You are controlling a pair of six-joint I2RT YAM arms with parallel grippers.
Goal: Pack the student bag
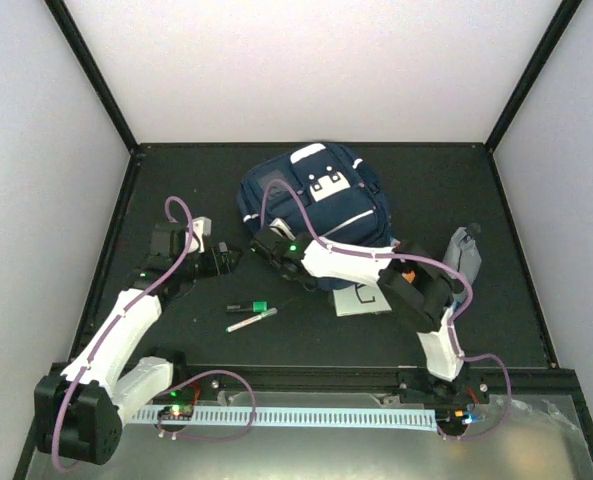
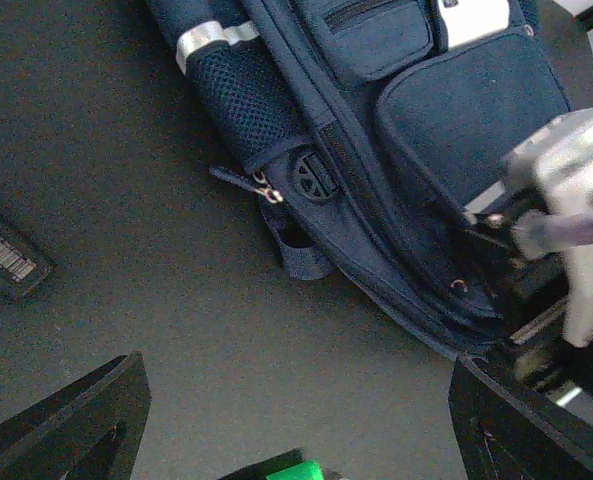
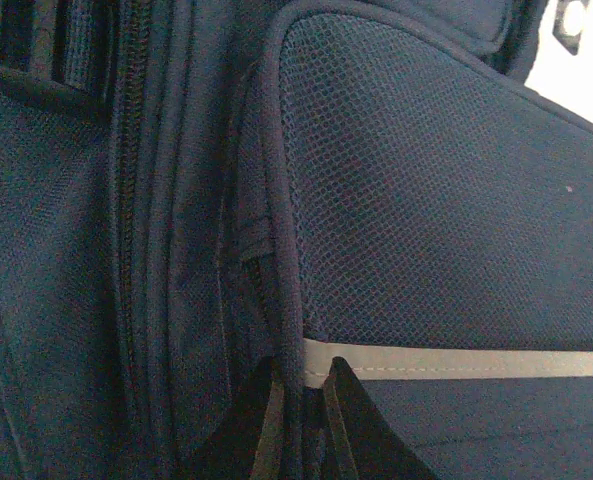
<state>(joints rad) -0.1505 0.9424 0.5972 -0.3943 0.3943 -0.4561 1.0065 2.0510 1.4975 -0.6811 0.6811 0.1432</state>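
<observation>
The student bag (image 1: 316, 195) is a navy backpack with a white buckle patch, lying at the back middle of the table. It also fills the right wrist view (image 3: 426, 200) and shows in the left wrist view (image 2: 376, 130). My right gripper (image 1: 269, 244) is at the bag's near left edge. In the right wrist view the right gripper (image 3: 301, 365) is shut on the raised piped edge of the front pocket, just by a white stripe (image 3: 456, 360). My left gripper (image 1: 230, 260) is open and empty, just left of the bag, over bare table (image 2: 296, 420).
A green-capped black marker (image 1: 248, 307) and a white pen (image 1: 251, 321) lie in front of the bag. A white card (image 1: 361, 300) lies under the right arm. A small grey pouch (image 1: 463, 255) is at the right. A black barcoded item (image 2: 6, 255) lies left.
</observation>
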